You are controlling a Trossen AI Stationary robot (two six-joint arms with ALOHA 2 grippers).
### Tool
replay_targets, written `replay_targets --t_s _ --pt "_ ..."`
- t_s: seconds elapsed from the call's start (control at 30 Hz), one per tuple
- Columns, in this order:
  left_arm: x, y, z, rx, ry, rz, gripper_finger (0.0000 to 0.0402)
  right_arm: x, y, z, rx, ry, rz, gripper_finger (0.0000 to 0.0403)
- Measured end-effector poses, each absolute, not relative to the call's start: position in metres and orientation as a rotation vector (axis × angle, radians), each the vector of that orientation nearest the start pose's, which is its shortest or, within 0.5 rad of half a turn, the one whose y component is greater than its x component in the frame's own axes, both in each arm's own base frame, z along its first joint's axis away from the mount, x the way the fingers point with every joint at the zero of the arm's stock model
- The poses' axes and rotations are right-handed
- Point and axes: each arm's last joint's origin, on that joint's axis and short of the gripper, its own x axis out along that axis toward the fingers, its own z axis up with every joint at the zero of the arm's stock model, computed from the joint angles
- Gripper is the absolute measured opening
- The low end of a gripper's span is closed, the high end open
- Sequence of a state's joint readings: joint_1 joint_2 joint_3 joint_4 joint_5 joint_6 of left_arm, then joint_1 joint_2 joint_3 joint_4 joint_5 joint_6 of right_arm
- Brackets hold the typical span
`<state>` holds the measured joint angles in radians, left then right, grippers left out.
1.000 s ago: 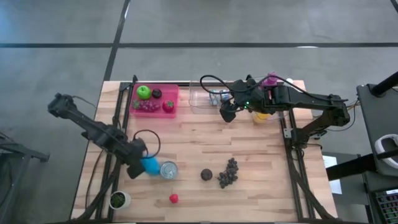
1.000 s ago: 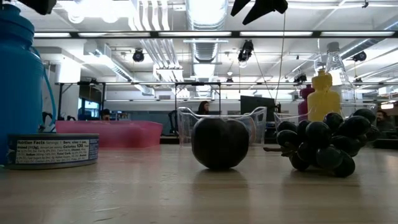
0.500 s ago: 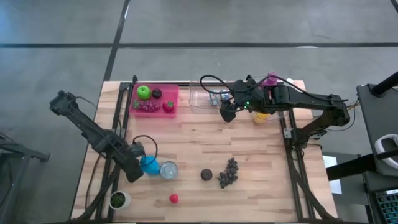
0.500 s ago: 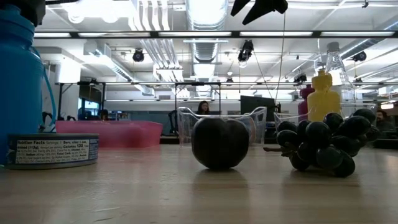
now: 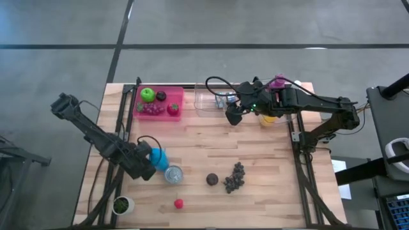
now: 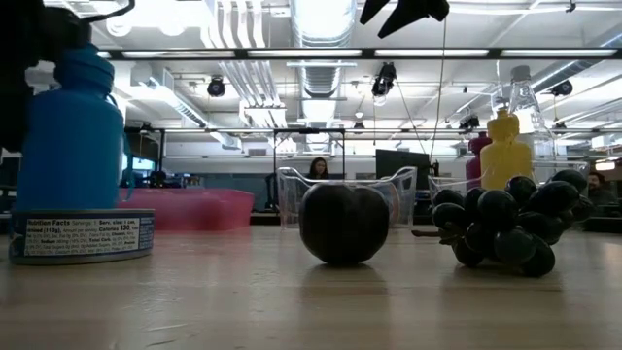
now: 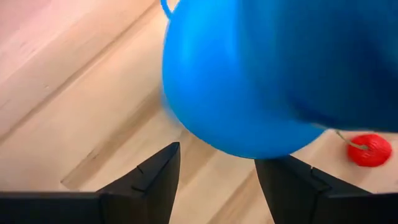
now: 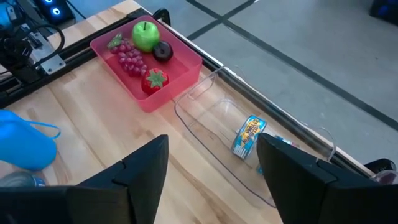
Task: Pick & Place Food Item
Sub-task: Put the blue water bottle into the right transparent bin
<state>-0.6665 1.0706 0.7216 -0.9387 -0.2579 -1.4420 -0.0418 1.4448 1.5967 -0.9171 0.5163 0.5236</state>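
Note:
On the table's near half lie a dark plum [image 5: 212, 179], a bunch of dark grapes [image 5: 234, 177], a small red fruit [image 5: 178, 204] and a tin can [image 5: 173, 174]. A blue bottle [image 5: 158, 156] stands upright just behind the can. My left gripper [image 5: 146, 169] is beside the bottle and points steeply down. Its fingers stand apart with bare wood between them in the left wrist view, and the bottle [image 7: 261, 74] looms just past the tips. My right gripper [image 5: 233, 118] hovers open near the clear bin [image 5: 204, 105]. My left gripper: nothing lies between its fingertips [image 7: 163, 163]. The blue bottle's rounded side [image 7: 236, 146] sits right at the tips. Whether a finger touches it, I cannot tell.
A pink tray [image 5: 181, 96] at the far left holds a green apple, grapes, a strawberry and a dark fruit. The clear bin holds a small can [image 8: 249, 134]. A yellow bottle [image 6: 505, 151] stands at the far right, a small pot [image 5: 121, 205] at the near left corner.
My left gripper has come down and tipped more steeply, shifting a little toward the table's far edge. The blue bottle has moved with it toward the far edge, away from the near edge, and now stands behind the can. My right arm has kept still.

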Motion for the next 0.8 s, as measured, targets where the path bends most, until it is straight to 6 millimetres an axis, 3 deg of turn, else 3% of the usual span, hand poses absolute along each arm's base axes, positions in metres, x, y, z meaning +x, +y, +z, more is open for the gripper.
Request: replay_targets --t_s 0.47,0.8 --pt "0.129 -0.089 0.184 -0.693 1.087 0.657 0.0202 0.287 -0.026 0.398 0.304 0.583 -0.706 0.0249" --pt "0.137 -0.081 0.170 -0.731 0.945 0.683 0.0213 0.287 -0.026 0.398 0.305 0.579 -0.705 0.0244"
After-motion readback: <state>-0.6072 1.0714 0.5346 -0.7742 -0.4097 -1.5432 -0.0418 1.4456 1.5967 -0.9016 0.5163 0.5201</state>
